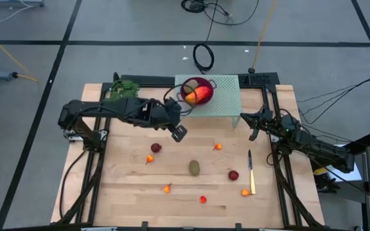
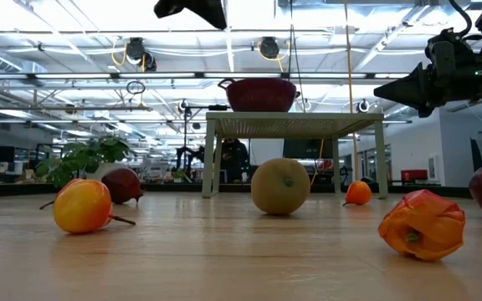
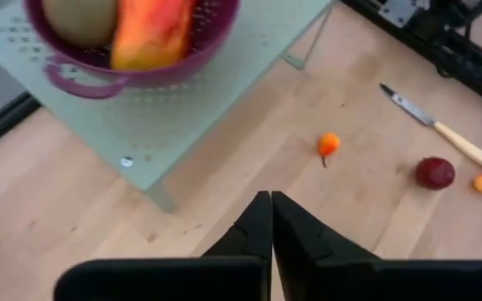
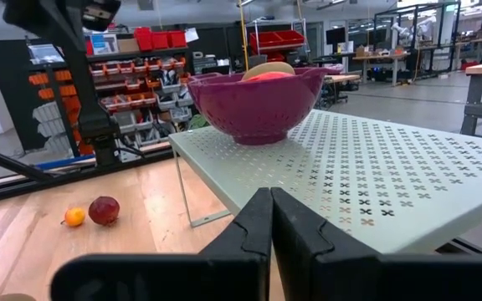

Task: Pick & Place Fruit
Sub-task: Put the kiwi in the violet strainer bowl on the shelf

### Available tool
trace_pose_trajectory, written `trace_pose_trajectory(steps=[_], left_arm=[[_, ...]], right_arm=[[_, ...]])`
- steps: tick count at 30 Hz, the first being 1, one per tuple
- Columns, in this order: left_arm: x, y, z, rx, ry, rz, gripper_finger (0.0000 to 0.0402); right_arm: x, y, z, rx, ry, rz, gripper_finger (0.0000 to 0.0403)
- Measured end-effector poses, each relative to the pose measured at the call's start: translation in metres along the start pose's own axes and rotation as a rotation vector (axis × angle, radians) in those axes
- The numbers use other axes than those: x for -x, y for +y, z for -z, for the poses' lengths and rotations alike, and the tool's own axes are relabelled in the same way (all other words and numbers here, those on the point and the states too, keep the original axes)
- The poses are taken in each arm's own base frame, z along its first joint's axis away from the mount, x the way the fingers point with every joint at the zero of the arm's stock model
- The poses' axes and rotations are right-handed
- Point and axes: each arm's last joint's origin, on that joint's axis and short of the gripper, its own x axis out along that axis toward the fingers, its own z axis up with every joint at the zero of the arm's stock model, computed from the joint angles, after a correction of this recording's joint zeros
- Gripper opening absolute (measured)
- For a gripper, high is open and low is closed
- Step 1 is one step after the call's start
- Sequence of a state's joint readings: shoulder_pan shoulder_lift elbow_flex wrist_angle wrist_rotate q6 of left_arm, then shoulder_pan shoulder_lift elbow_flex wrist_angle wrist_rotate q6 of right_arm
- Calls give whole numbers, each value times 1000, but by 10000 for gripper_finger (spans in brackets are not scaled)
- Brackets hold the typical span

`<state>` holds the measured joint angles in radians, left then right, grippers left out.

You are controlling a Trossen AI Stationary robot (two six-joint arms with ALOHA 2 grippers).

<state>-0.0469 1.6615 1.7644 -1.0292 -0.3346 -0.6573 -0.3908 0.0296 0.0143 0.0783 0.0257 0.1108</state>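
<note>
Overhead, left gripper (image 1: pixel 179 133) hangs empty, fingers together.

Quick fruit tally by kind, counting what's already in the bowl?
Kiwi-like ovals: 2, one in the purple bowl, one on the table
Large orange-red oval: 1, in the bowl
Dark red balls: 2
Small orange pieces: 5
Total: 10
</note>
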Motion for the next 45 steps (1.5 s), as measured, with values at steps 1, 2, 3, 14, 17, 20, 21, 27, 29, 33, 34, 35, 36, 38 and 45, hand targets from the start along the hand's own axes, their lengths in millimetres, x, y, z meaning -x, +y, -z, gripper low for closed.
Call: trace_pose_trajectory(steps=[1,2,3,14,17,20,21,27,29,33,34,35,36,38,45], left_arm=[[-2,0,1,-9,7,4,9],[-4,0,3,-23,13,13,12],[-6,-1,4,-41,14,30,13],[-34,12,30,-88,-57,219,6],[-33,23,43,-90,-113,264,2],[-29,36,59,-107,-165,293,8],[-29,40,64,-116,-177,301,9],[-20,68,97,-132,-213,324,3],[-16,77,108,-130,-216,333,8],[-6,95,126,-124,-241,346,9],[-3,98,129,-125,-250,351,7],[0,102,132,-126,-262,358,3],[3,105,135,-127,-275,364,2],[10,112,140,-133,-301,378,4],[24,131,159,-147,-375,409,9]], right_arm=[[0,0,0,0,0,0,0],[0,0,0,0,-1,0,0],[0,0,0,0,-2,-1,0],[0,1,-7,-202,-74,-20,0],[0,1,-7,-302,-71,-40,0],[0,3,-8,-369,-54,-109,0],[1,4,-8,-384,-54,-139,0],[2,7,-19,-373,-141,-216,0],[2,7,-21,-343,-148,-215,0],[0,8,-26,-296,-123,-203,0],[-1,8,-31,-288,-134,-205,0],[-1,9,-36,-285,-145,-207,0],[-2,9,-40,-285,-143,-207,0],[-7,11,-43,-288,-101,-206,0],[-26,27,-68,-238,-15,-286,0]])
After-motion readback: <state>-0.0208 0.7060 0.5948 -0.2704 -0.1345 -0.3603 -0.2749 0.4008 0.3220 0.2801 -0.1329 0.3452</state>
